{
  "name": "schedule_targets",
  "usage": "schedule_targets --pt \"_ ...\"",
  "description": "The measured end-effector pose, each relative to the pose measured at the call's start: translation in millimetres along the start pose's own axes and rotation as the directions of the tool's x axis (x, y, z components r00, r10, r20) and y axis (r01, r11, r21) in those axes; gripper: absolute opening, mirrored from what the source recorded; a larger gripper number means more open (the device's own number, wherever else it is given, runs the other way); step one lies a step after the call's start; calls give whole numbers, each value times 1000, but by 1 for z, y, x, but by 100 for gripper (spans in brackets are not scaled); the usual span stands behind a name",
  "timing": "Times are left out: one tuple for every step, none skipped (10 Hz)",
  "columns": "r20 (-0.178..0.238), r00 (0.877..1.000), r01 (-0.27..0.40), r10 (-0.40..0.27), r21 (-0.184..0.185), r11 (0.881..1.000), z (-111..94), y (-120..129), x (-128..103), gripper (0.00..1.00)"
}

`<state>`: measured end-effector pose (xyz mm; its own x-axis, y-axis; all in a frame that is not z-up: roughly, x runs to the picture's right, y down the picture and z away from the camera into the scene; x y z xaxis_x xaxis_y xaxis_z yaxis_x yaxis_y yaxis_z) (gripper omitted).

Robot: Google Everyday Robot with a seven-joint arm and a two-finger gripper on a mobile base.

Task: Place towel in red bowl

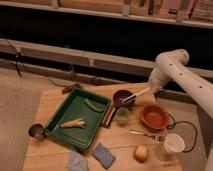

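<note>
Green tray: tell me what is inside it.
A green vegetable and a yellowish item lie apart in the green tray; the floor around them is visible. The end effector is outside it, by the dark bowl.

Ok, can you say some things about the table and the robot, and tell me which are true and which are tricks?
1. The crumpled grey-blue towel is already inside the round red bowl. False: it lies on the wooden table, in front of the green plastic tray.
2. The robot's gripper is over the dark brown bowl. False: it is beside that bowl, to its right.
3. The tray holds a yellow piece of food and a green one. True.
4. The white cup stands left of the tray. False: it stands on the right, near the red bowl.
</note>
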<state>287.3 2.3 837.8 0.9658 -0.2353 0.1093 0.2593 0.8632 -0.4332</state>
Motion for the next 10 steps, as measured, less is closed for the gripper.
schedule_targets --pt "0 1000 13 -13 -36 999 10 0 -7 31" --pt "-4 999 45 -45 -72 996 20 1 -14 43" --pt "-1 998 64 -65 -87 994 22 0 -19 51" --pt "-2 994 106 -107 -109 988 23 -1 -27 64" --pt "-6 991 128 -130 -117 985 22 -1 -32 72" --pt "-17 988 153 -156 -124 980 19 0 -36 78" --pt "-27 984 173 -177 -127 977 16 0 -41 80" --pt "-33 981 183 -189 -127 975 13 -1 -46 80" --pt "-44 980 188 -195 -121 975 8 -2 -48 80" --pt "-46 980 188 -195 -114 975 5 -2 -48 80"
